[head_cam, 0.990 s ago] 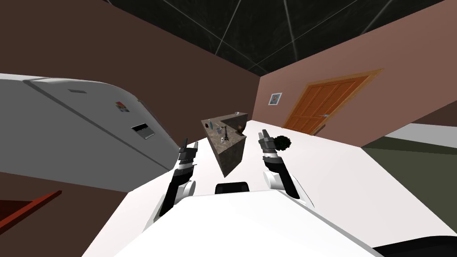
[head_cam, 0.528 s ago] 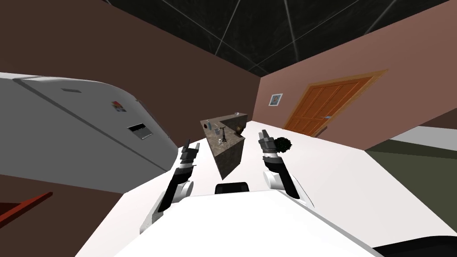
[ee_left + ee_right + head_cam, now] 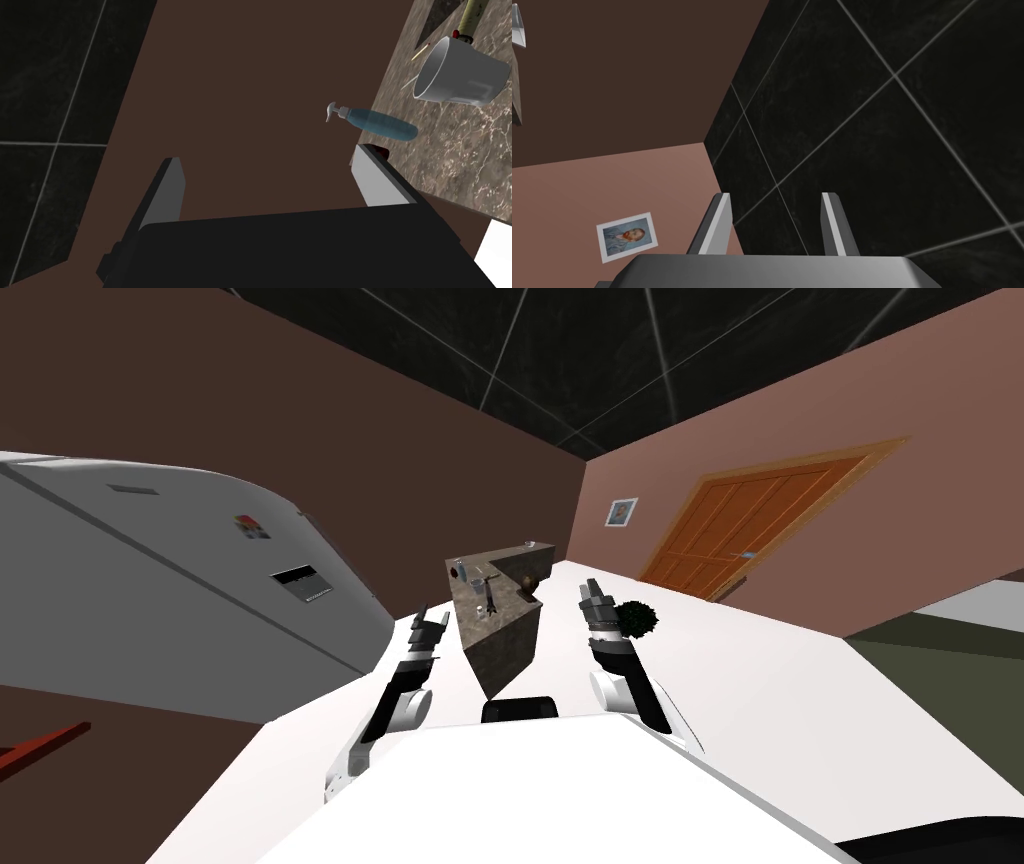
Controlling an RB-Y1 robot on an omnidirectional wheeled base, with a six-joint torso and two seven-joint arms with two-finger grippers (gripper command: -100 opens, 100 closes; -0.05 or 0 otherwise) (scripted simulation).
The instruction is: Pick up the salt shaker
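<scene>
Currently left pincer (image 3: 268,157) wide, right pincer (image 3: 777,196) half-open; salt shaker indistinct among counter (image 3: 465,145) items beside left.

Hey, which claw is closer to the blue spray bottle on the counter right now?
Left. The left claw, open, has the blue spray bottle just beyond one finger, untouched. The right claw, also open, is off to the right of the counter.

My view has swung, by my own move: the fridge (image 3: 150,578) now lies further left and the door (image 3: 760,533) further right. The counter (image 3: 500,633) looks closer, and my left gripper (image 3: 434,616) has reached forward, nearer its side.
</scene>
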